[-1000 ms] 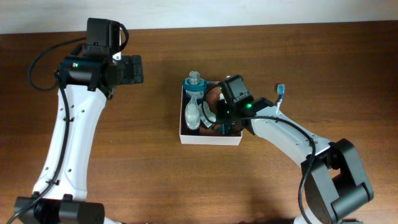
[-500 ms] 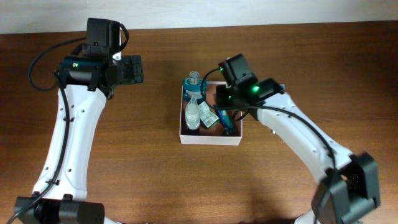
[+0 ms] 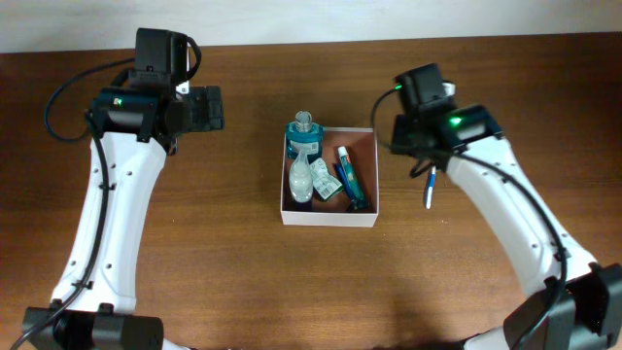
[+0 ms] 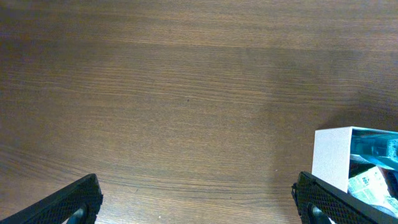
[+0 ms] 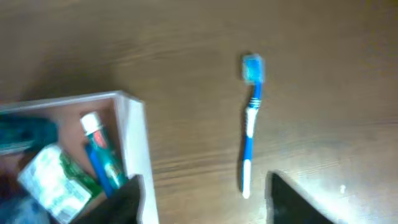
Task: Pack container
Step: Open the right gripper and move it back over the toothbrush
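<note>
The container (image 3: 328,216), a white-walled square box with a reddish-brown inside, holds a teal-capped bottle (image 3: 303,133), a clear bottle, a packet and a blue toothpaste tube (image 3: 351,182). Its wall also shows in the left wrist view (image 4: 329,155) and the right wrist view (image 5: 134,143). A blue-and-white toothbrush (image 3: 429,188) (image 5: 250,127) lies on the table to its right, partly under my right arm. My right gripper (image 3: 406,154) (image 5: 205,205) is open and empty, between the container's wall and the toothbrush. My left gripper (image 3: 209,109) (image 4: 196,208) is open and empty, left of the container.
The brown wooden table (image 3: 224,262) carries nothing else. Its far edge meets a pale wall (image 3: 389,17) at the top of the overhead view.
My right gripper has come out of the container and moved right, leaving the toothpaste tube lying inside. The left arm has not moved.
</note>
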`<state>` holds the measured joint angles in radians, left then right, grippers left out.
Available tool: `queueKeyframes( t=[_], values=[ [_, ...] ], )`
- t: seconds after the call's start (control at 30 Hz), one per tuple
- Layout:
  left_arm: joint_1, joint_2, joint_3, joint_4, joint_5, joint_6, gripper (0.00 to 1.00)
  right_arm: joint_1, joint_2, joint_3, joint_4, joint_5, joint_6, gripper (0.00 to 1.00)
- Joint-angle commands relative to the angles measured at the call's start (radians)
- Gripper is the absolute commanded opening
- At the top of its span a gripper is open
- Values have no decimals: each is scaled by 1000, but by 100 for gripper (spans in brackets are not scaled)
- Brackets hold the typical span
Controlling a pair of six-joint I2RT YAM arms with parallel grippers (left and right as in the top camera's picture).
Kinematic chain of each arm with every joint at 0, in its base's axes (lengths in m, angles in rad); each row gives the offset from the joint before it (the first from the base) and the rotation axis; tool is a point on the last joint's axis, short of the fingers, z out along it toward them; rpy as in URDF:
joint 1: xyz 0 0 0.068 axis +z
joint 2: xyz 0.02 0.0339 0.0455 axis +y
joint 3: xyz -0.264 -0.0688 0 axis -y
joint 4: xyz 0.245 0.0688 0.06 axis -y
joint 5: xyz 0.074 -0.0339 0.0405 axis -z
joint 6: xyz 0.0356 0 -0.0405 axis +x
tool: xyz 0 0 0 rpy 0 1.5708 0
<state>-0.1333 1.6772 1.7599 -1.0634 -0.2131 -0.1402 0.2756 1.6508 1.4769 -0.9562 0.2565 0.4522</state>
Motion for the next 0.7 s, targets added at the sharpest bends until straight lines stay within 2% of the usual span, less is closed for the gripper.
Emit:
queueKeyframes(
  t=[0.0,0.03,0.3,0.57,0.67],
  values=[
    [2,-15,8,-1,0,-13,99,-63,18,-21,-14,-50,13,89],
    [2,-15,8,-1,0,-13,99,-76,23,-26,-14,-59,13,99],
    [2,-15,8,-1,0,-13,99,-136,57,-136,41,-72,12,98],
    [2,-15,8,-1,0,-13,99,-141,58,-301,229,-69,12,99],
    [2,-15,8,-1,0,-13,99,-141,61,-337,277,-69,9,89]
  ],
)
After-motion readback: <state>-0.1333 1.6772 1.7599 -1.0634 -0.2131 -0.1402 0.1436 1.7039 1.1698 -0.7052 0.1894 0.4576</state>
